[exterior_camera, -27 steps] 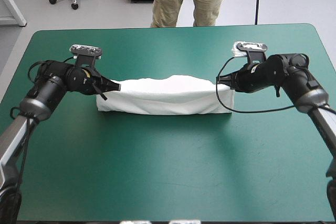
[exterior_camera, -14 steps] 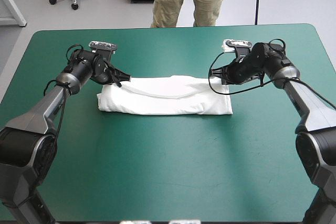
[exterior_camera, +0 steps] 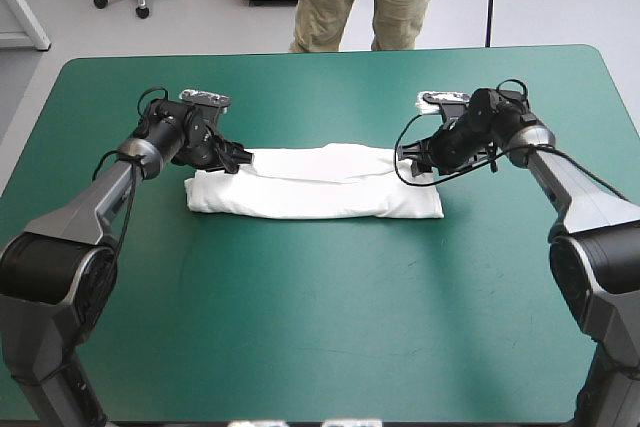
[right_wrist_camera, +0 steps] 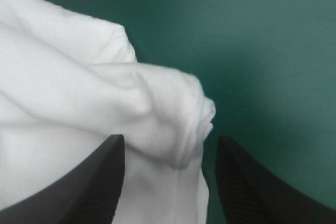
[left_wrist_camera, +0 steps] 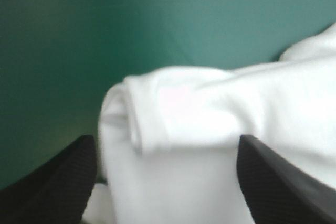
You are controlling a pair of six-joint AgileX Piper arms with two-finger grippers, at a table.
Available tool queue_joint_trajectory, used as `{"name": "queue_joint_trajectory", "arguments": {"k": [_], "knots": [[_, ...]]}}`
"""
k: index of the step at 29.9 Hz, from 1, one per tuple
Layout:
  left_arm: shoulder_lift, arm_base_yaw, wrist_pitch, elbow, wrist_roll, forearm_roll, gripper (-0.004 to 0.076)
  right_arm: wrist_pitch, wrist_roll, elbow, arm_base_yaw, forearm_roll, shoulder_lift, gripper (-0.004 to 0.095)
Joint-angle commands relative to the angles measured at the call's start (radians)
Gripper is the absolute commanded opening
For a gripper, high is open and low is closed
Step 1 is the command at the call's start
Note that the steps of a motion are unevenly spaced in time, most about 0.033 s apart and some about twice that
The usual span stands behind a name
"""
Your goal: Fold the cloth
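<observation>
While left fingers (left_wrist_camera: 58, 182) and right fingers (right_wrist_camera: 252, 187) both stand spread and released | white T-shirt (exterior_camera: 315, 184) lies folded lengthwise on teal-green worktop (exterior_camera: 320, 327), one rolled end between each pair | soft, light, floppy; judged best pinched at end corners.

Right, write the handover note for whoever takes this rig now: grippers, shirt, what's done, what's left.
Left gripper: open, low at the table, fingers either side of the band's left end.
Right gripper: open, fingers either side of the right end.
T-shirt: a long folded band lying across the middle of the teal-green cover, with neither end clamped.
Done: the lengthwise folding is in place.
Left: probably folding the band end to end into a compact bundle. The upper layer looks slightly rumpled, so check it first.
</observation>
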State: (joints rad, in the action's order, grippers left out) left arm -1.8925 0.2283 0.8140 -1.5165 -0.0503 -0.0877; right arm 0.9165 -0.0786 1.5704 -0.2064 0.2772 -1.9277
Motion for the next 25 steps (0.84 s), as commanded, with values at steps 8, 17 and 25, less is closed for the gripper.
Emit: {"name": "queue_joint_trajectory", "arguments": {"k": [8, 17, 25], "knots": [[0.322, 0.019, 0.020, -0.035, 0.066, 0.074, 0.0272, 0.053, -0.016, 0.029, 0.007, -0.039, 0.317, 0.0391], [0.290, 0.182, -0.015, -0.035, 0.207, 0.233, -0.0009, 0.101, 0.024, 0.027, 0.007, -0.043, 0.382, 0.0391], [0.148, 0.292, -0.118, -0.035, 0.205, 0.235, -0.0009, 0.106, 0.054, 0.027, 0.007, -0.041, 0.382, 0.0391]]}}
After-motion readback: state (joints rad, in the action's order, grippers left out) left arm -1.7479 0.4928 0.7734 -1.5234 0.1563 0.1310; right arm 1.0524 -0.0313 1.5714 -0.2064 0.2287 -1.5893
